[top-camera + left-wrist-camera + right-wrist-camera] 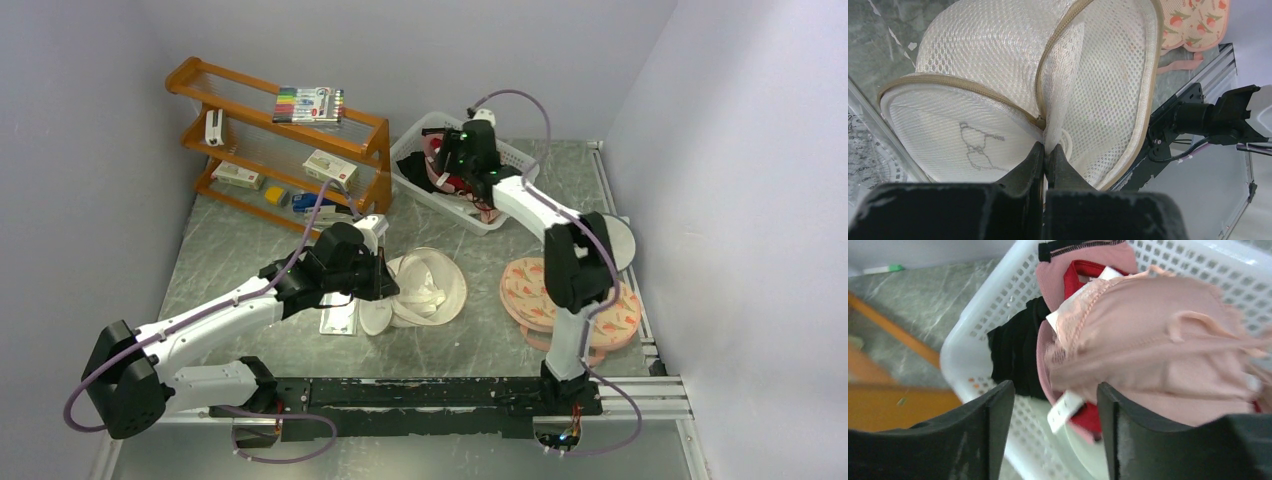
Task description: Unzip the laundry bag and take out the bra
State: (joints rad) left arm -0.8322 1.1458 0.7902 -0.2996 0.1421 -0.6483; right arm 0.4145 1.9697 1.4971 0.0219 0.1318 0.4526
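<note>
1. From the top view, the laundry bag [432,285] lies near the middle of the counter [250,240], a little toward the near edge. Its zip is undone and its halves are folded apart.
2. The left arm [220,318] reaches to the bag's left side. Its jaws meet the rim there, but they are too small in this view to judge.
3. The right arm [535,210] stretches to a white basket [440,205] at the far edge, with its jaws over the clothes inside.
4. The peach fruit-patterned pads [530,290] sit by the right edge, and a wooden rack [270,150] fills the far left corner.
5. From the left wrist view, the jaws are pressed together. They pinch a fold of the bag's cream mesh [993,55] just beside the end of the beige zip rim [948,82].
6. The two mesh halves gape apart. The small black emblem [979,145] shows on the lower-left face, and the pads [1198,20] lie beyond the bag.
7. From the right wrist view, the jaws are spread wide and grip nothing above the basket [993,315].
8. A pink bra [1158,340] seems to rest in the basket on a red garment [1083,270] and a black garment [1015,355]. It is blurred, so I cannot tell whether a finger touches it.
</note>
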